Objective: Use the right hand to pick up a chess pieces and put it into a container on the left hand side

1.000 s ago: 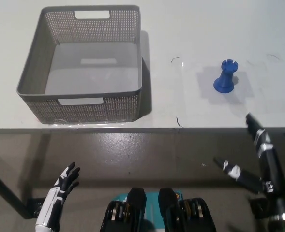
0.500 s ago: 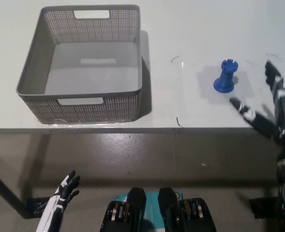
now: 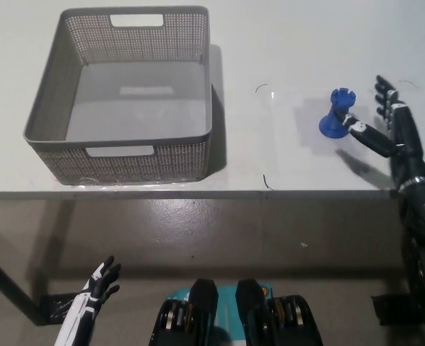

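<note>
A blue chess rook (image 3: 336,114) stands upright on the white table (image 3: 284,43), right of centre. My black right hand (image 3: 389,128) is over the table just to the rook's right, open, with one fingertip reaching close to the rook's base and the others spread behind it. Whether that fingertip touches the piece is unclear. The grey mesh basket (image 3: 122,151) sits on the table's left side with nothing inside. My white left hand (image 3: 89,299) rests low at the lower left, below the table edge, fingers apart.
The table's front edge (image 3: 270,193) runs across the picture's middle, with brown floor below it. A dark table leg (image 3: 10,288) slants at the lower left. Thin dark marks (image 3: 261,88) lie on the tabletop between basket and rook.
My right hand has moved forward and left, up to the rook's right side. The left hand dropped slightly. Rook and basket stayed put.
</note>
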Motion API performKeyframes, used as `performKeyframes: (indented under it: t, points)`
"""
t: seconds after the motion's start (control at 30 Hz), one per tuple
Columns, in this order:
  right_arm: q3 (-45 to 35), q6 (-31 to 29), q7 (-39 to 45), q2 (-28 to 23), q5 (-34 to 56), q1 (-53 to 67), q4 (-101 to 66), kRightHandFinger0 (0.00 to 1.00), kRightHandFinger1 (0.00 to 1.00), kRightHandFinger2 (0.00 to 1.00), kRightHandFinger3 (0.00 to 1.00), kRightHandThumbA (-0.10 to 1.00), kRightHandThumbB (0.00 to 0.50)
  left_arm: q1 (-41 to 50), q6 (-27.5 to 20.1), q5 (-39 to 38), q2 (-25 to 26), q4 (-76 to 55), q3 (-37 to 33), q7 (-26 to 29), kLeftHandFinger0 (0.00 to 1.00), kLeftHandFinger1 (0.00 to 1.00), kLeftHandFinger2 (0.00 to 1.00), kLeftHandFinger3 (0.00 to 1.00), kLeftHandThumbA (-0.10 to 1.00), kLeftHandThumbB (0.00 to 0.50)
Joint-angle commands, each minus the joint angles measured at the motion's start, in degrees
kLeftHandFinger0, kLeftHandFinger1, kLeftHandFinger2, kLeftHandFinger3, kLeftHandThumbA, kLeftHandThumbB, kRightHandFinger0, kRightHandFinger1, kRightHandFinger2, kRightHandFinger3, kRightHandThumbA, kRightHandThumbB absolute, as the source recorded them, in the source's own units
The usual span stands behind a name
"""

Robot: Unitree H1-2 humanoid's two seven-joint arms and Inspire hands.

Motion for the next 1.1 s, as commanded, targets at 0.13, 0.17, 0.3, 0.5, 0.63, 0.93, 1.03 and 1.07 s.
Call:
performKeyframes:
  t: [0.13,0.17,0.3,0.5,0.63,0.93,1.03,1.07]
  points:
    - [1.8,-6.1,-3.6,-1.3,-0.7,-11.9,20.7,1.0,1.0,1.0,1.0,1.0,0.477,0.9,-2.5,-1.1,0.7,-1.7,0.0,-0.9,1.0,1.0,1.0,1.0,1.0,0.26]
    - [1.9,-6.8,-3.7,-1.3,-0.4,-12.4,22.6,1.0,1.0,1.0,1.0,1.0,0.482,1.1,-2.7,-1.3,0.7,-1.5,0.0,-1.1,1.0,1.0,1.0,1.0,1.0,0.259]
    - [2.0,-9.0,-3.7,-1.4,0.3,-15.0,28.7,1.0,1.0,1.0,1.0,1.0,0.497,0.9,-3.0,-1.8,0.9,-1.2,0.1,-1.5,1.0,1.0,1.0,1.0,1.0,0.253]
    - [2.6,-11.4,-3.7,-1.3,0.3,-17.6,34.4,1.0,1.0,1.0,1.0,1.0,0.5,1.2,-3.0,-1.6,0.6,-1.4,0.1,-1.3,1.0,1.0,1.0,1.0,1.0,0.268]
    - [2.6,-12.4,-3.4,-1.2,0.6,-19.3,36.8,1.0,1.0,1.0,1.0,1.0,0.498,1.0,-2.7,-2.0,0.7,-1.6,0.3,-1.4,1.0,1.0,1.0,1.0,1.0,0.262]
    - [3.1,-13.8,-3.5,-1.0,0.7,-21.5,39.3,1.0,1.0,1.0,1.0,1.0,0.478,0.3,-3.1,-2.0,0.8,-1.4,0.2,-1.4,1.0,1.0,1.0,1.0,1.0,0.252]
    - [3.4,-13.9,-4.0,-0.8,0.4,-21.5,39.6,1.0,1.0,1.0,1.0,1.0,0.492,0.4,-3.1,-2.1,0.8,-1.4,0.1,-1.5,1.0,1.0,1.0,1.0,1.0,0.242]
    - [3.5,-13.8,-4.2,-0.6,0.4,-21.6,39.8,1.0,1.0,1.0,1.0,1.0,0.499,0.3,-3.3,-1.9,0.8,-1.3,0.1,-1.5,1.0,1.0,1.0,1.0,1.0,0.234]
